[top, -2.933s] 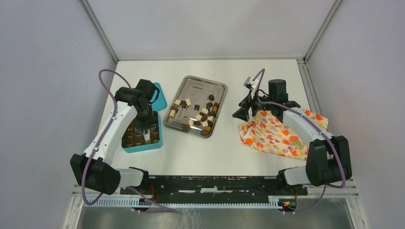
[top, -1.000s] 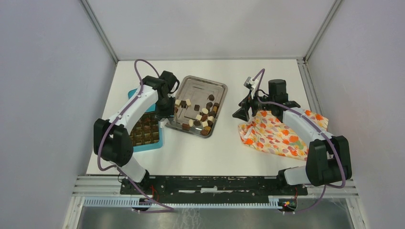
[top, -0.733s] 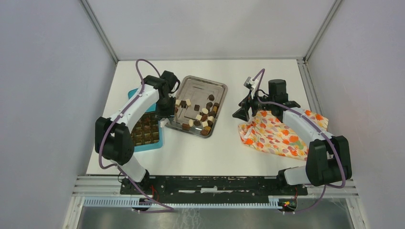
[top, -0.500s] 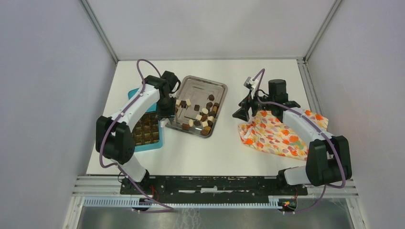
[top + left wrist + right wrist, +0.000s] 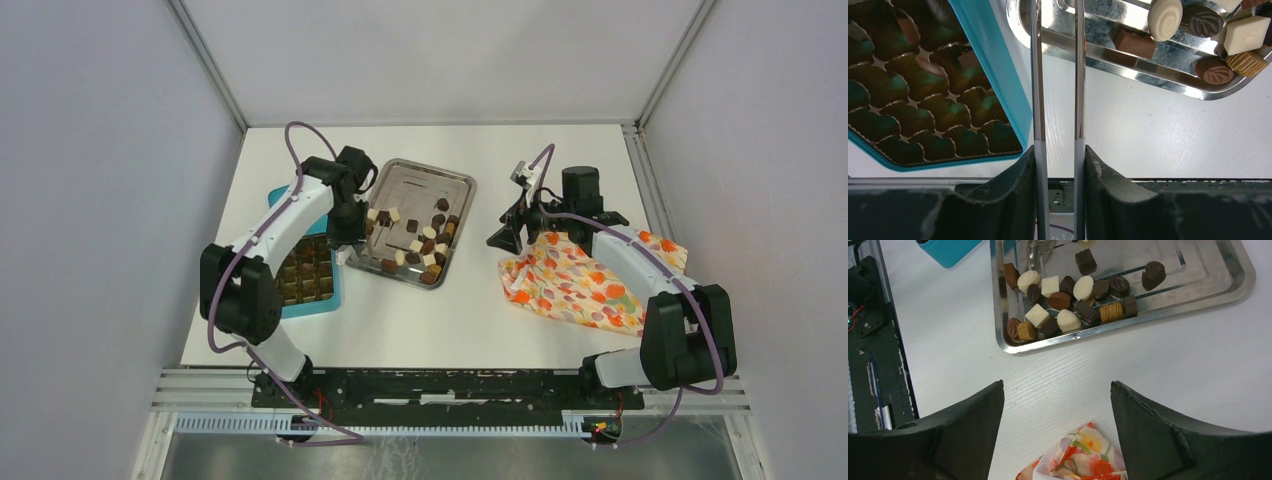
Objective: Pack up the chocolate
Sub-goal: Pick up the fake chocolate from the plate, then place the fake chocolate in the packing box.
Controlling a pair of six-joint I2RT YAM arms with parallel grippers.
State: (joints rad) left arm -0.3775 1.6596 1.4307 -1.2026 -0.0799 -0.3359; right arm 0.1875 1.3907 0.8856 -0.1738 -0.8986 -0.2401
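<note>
The chocolate [image 5: 425, 245] lies as several dark, mid-brown and cream pieces in a steel tray [image 5: 420, 168], mostly at its near right end [image 5: 1058, 300]. My left gripper [image 5: 349, 233] hangs over the tray's left rim, shut on a pair of thin metal tongs [image 5: 1037, 75]. In the left wrist view, the left gripper [image 5: 1057, 150] points the blades into the tray [image 5: 1128, 72]; their tips run off the frame's top, so anything between them is hidden. The teal box [image 5: 300, 308] lies left of the tray. My right gripper [image 5: 500, 238] stands open and empty [image 5: 1055, 387] above the table.
An orange floral cloth [image 5: 580, 285] lies crumpled at the right under the right arm, a corner of it [image 5: 1078, 460] below the right jaws. The teal box's paper cups [image 5: 923, 75] hold a few brown pieces. Walls enclose the table on three sides.
The left arm swung from over the teal box to the tray's left rim; over the last second it has barely shifted. The right arm has not moved.
</note>
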